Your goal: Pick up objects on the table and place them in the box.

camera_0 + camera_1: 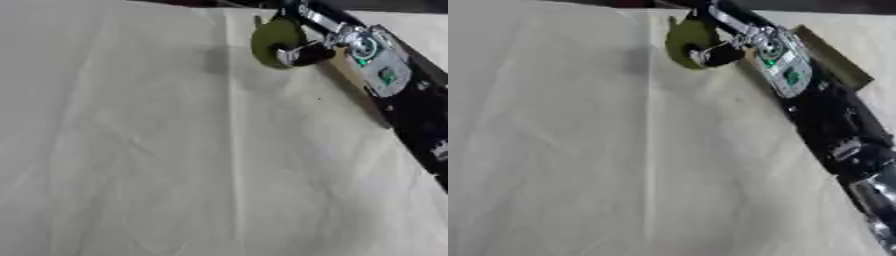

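No readable text in either view.

The silver plate [785, 70] on the right arm carries small green marks, too blurred to read as letters or numbers. The olive disc [273, 40] held in the right hand [302, 52], the pale cloth [131, 150] on the bench and the brown box edge [833, 57] show no label, brand or sign.

head stereo pair, looking down, table [131, 150] shared
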Controlling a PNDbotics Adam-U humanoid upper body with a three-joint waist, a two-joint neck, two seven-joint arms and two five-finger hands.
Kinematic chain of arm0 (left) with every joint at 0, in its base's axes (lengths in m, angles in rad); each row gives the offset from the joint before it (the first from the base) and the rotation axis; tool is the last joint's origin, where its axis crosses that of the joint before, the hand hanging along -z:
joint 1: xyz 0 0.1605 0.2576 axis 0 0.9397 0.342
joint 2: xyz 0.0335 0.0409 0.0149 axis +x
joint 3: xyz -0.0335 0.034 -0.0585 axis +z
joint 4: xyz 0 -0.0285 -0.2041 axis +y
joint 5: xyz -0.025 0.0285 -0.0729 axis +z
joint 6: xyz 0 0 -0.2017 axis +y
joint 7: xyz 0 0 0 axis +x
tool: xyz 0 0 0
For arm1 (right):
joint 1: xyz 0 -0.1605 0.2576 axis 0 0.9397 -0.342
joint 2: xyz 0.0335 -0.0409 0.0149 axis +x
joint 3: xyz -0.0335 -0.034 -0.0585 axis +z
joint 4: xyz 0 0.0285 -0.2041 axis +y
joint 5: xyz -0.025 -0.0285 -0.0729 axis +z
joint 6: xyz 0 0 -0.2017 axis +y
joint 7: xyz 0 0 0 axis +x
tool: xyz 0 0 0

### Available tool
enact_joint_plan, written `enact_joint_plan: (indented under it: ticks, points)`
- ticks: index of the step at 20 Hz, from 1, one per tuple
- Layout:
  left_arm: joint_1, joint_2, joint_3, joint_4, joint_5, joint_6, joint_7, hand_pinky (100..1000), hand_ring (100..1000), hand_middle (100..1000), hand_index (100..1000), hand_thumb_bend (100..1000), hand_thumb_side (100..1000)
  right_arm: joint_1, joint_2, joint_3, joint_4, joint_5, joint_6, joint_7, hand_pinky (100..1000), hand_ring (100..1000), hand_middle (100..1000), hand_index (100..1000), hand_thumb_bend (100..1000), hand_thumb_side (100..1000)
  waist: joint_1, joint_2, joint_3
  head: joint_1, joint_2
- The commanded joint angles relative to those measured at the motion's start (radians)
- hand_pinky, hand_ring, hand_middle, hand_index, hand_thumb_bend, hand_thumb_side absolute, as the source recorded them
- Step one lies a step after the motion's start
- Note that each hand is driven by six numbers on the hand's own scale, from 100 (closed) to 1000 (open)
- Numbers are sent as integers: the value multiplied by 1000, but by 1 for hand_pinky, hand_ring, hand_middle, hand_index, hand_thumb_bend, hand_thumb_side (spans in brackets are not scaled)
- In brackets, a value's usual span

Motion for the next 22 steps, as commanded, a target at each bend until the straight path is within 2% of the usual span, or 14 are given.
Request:
enact_joint_plan:
  ticks: [1,6,11,16,22]
  points:
    - [-2,30,2,-20,-4,1,2,529,631,650,735,100,361,3,-102,-31,-66,-46,-3,-14,531,491,483,660,100,100,4,-26,-3,7,0]
    - [3,36,3,-20,-9,1,5,529,632,651,735,100,361,83,-215,-66,-91,-82,-15,-33,530,494,481,656,100,100,2,-30,-13,16,2]
    - [4,39,4,-20,-11,1,6,529,633,651,735,100,360,183,-286,-119,-59,-87,-13,-73,532,497,481,655,100,100,3,-31,-20,21,1]
    - [5,37,4,-20,-12,1,7,528,633,652,735,100,361,240,-291,-150,30,-74,-20,-86,537,501,482,658,100,100,6,-30,-20,23,-3]
    - [4,34,3,-20,-11,1,4,528,634,653,735,100,363,261,-256,-147,120,-43,-24,-75,525,491,486,660,100,100,8,-27,-17,20,-7]
